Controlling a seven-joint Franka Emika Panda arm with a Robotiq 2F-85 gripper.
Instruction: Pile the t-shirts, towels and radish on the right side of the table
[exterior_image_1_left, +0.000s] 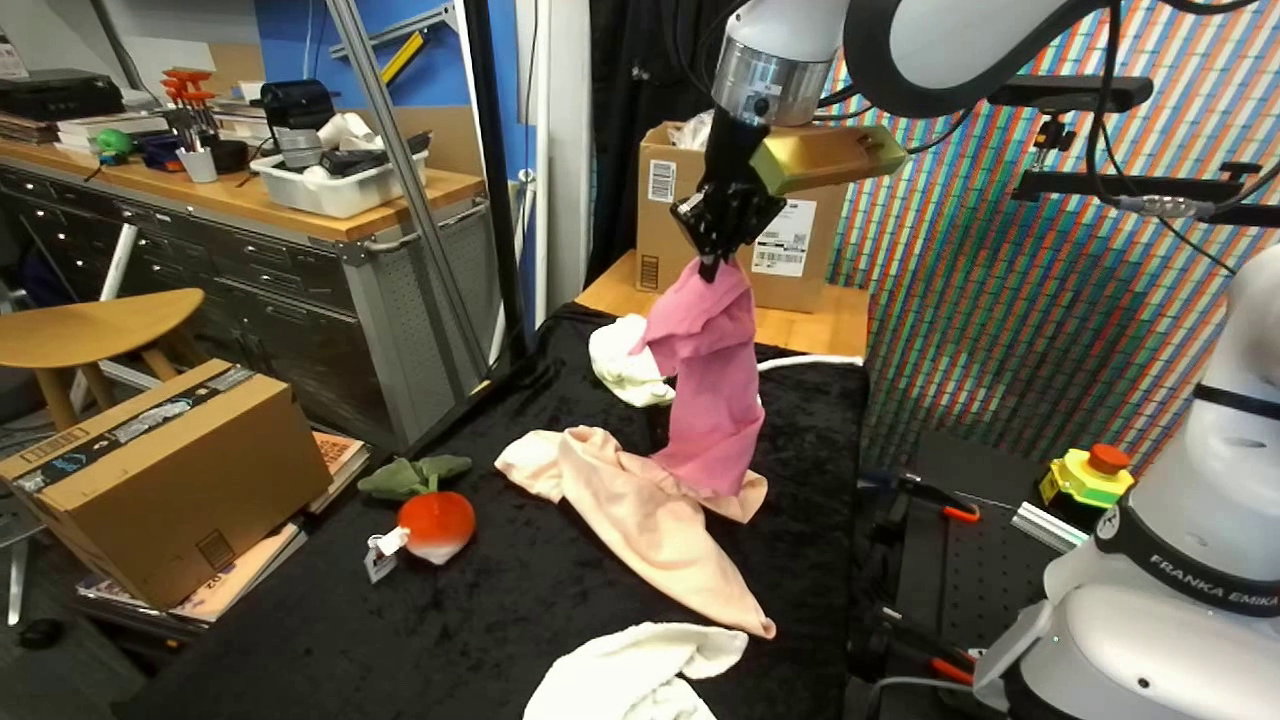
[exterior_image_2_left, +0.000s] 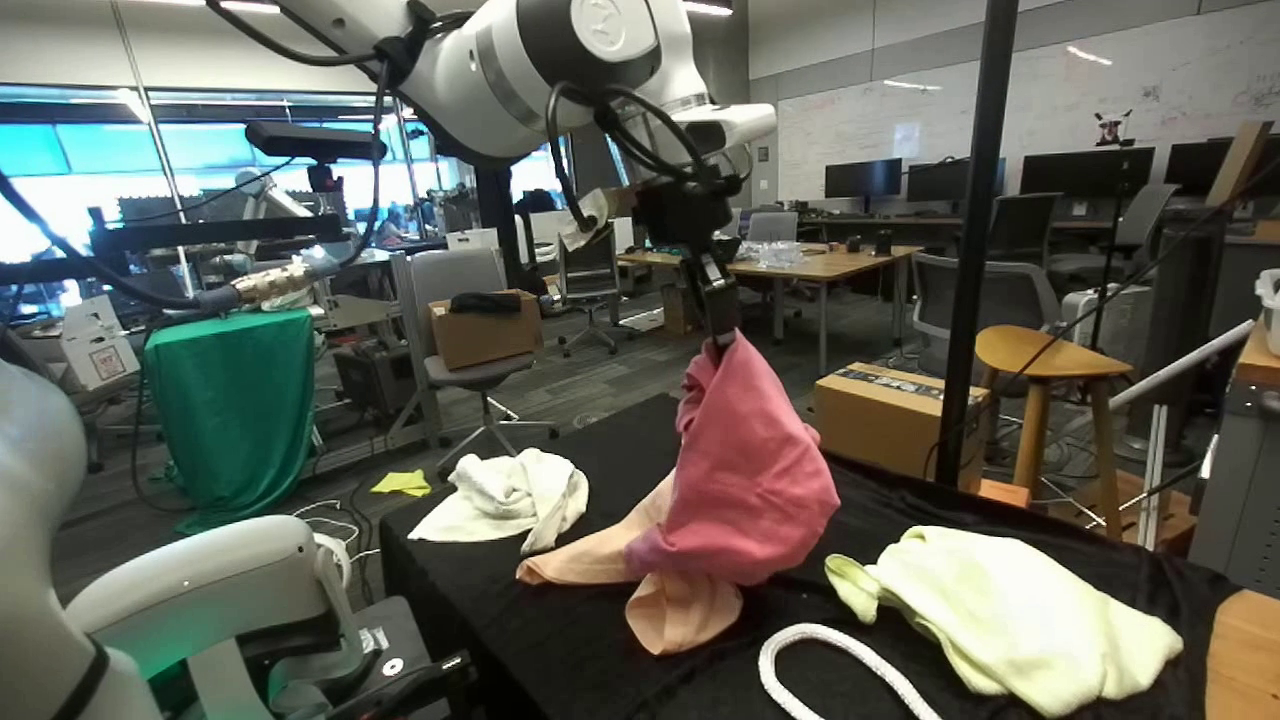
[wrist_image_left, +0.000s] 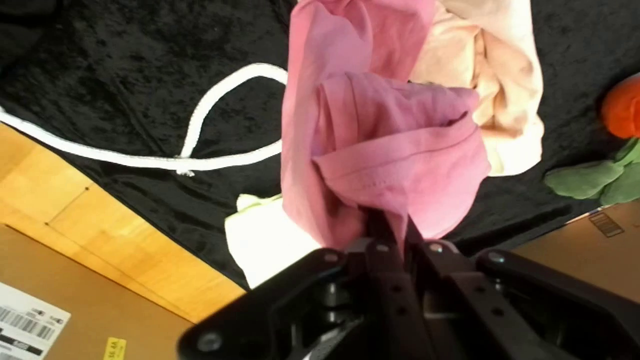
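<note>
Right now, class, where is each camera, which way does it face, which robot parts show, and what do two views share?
An exterior view: above the black table, looking down across it toward a labelled box; arm at top, base at picture right.
An exterior view: close to the white rope, facing monitors; base at picture left, arm at top.
Wrist view: just behind the gripper, visible at bottom, looking down onto pink cloth.
Shared: the wrist view and an exterior view show the radish.

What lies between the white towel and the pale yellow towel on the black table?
The peach cloth, with the pink cloth hanging over it from the gripper; both exterior views show this.
</note>
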